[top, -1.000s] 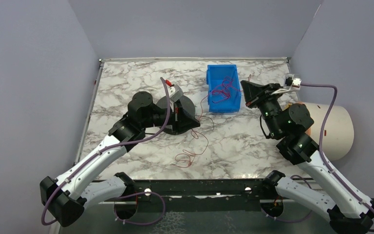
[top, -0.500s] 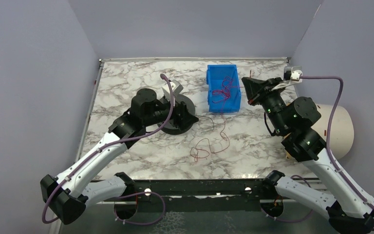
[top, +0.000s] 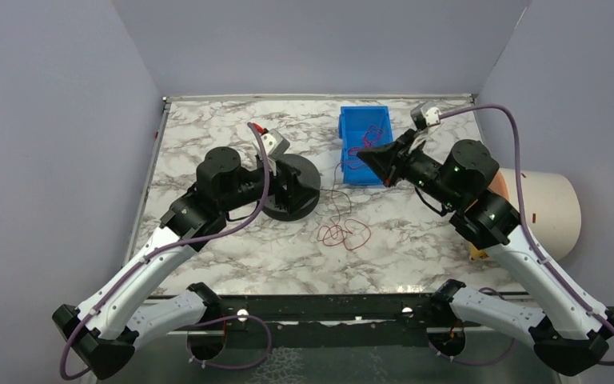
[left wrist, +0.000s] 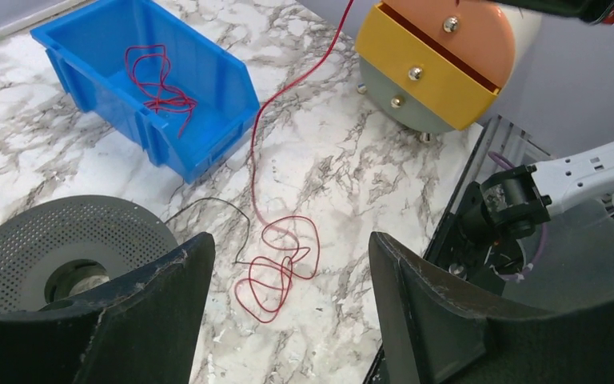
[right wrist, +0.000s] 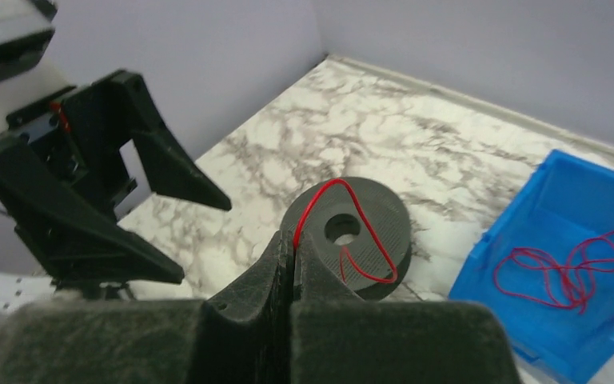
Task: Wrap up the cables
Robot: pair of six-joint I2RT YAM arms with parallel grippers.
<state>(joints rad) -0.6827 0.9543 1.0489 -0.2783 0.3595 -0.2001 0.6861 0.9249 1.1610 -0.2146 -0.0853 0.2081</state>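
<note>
While your right gripper [right wrist: 292, 244] pinches it between shut fingers, the red cable [left wrist: 276, 268] drops from that tip to a loose coil on the marble table [top: 208, 128]. The coil lies just in front of the black perforated disc [top: 296, 192]. The rising strand passes close by the near corner of the blue bin [top: 384, 120], where a tangle of more red cables [top: 361, 152] lies on the bin floor. A thin black wire [left wrist: 208, 204] curls on the marble between the disc and the coil.

Your left gripper [left wrist: 288, 244] hovers by the disc's edge with its fingers spread wide and nothing in them. From its wrist camera you see the coil through the gap. At the table's right edge stands a round drawer unit [left wrist: 432, 72] with a yellow, peach and grey front. In the top view your right arm partly covers it.
</note>
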